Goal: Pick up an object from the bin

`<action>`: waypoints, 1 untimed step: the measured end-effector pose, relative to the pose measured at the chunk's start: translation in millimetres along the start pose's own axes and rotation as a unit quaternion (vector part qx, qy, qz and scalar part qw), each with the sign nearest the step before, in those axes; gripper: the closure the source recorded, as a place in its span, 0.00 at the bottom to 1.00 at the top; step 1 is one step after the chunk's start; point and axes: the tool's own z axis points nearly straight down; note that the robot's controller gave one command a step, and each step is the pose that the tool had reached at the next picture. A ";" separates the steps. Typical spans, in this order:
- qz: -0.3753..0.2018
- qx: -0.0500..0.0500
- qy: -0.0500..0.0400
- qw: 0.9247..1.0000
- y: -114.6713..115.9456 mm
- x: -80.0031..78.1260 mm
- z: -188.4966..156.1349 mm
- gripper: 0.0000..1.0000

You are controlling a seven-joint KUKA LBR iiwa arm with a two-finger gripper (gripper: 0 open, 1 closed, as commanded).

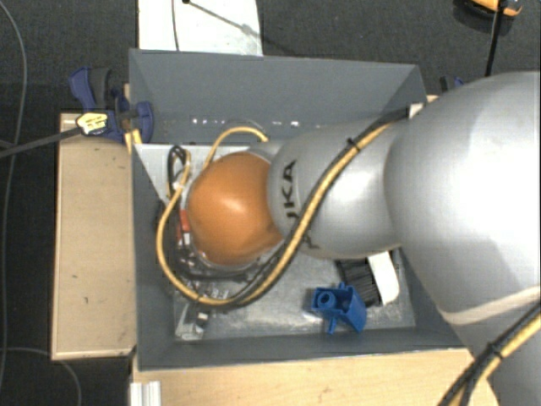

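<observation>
The jaws are low in the bin [270,91] under the orange cover [230,210], open or closed I cannot tell, and to their right in the view lies a blue plastic piece [340,308] beside a black-and-white object [374,281].

On my silver arm [338,201], just behind my orange wrist cover [228,210], I read black letters "KA" (running sideways, the word's start curving out of sight).

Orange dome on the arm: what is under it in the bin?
Whatever lies under the orange cover is hidden. Beside it, on the bin floor, show a blue plastic piece and a black-and-white item.
</observation>
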 end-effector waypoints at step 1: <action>0.001 0.000 0.000 1.000 0.0 -0.2 -8.5 1.00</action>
